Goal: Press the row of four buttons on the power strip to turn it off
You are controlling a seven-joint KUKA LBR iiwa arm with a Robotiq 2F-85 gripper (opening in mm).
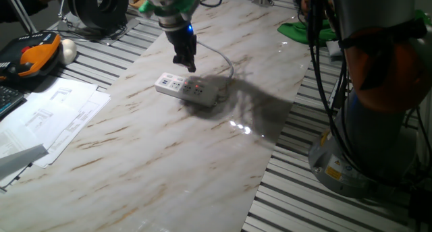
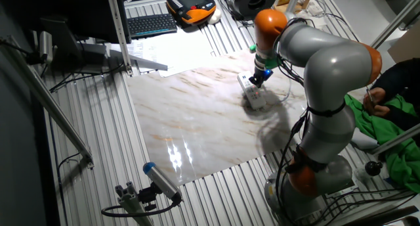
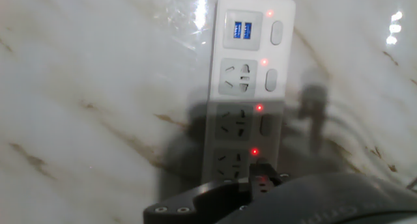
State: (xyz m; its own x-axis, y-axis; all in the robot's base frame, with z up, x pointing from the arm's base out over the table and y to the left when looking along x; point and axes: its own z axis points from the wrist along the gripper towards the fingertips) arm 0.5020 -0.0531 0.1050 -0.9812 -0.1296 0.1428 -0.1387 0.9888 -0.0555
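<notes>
The white power strip (image 1: 185,88) lies flat on the marble tabletop (image 1: 169,158), with its grey cable (image 1: 226,60) curving away behind it. In the hand view the power strip (image 3: 244,87) runs up the frame. The four buttons (image 3: 272,79) stand in a row along its right edge, each with a lit red light beside it. My gripper (image 1: 189,65) hangs just above the strip's far side. Its dark tip (image 3: 262,183) covers the lowest button of the row, but does not touch it. From the other fixed view the gripper (image 2: 257,79) is over the strip (image 2: 253,91).
Loose papers (image 1: 47,117) and an orange-black pendant (image 1: 30,56) lie left of the marble top. A keyboard (image 2: 151,23) sits between them. A green cloth (image 1: 304,33) is at the back right. The arm's base (image 1: 378,124) stands to the right of the table.
</notes>
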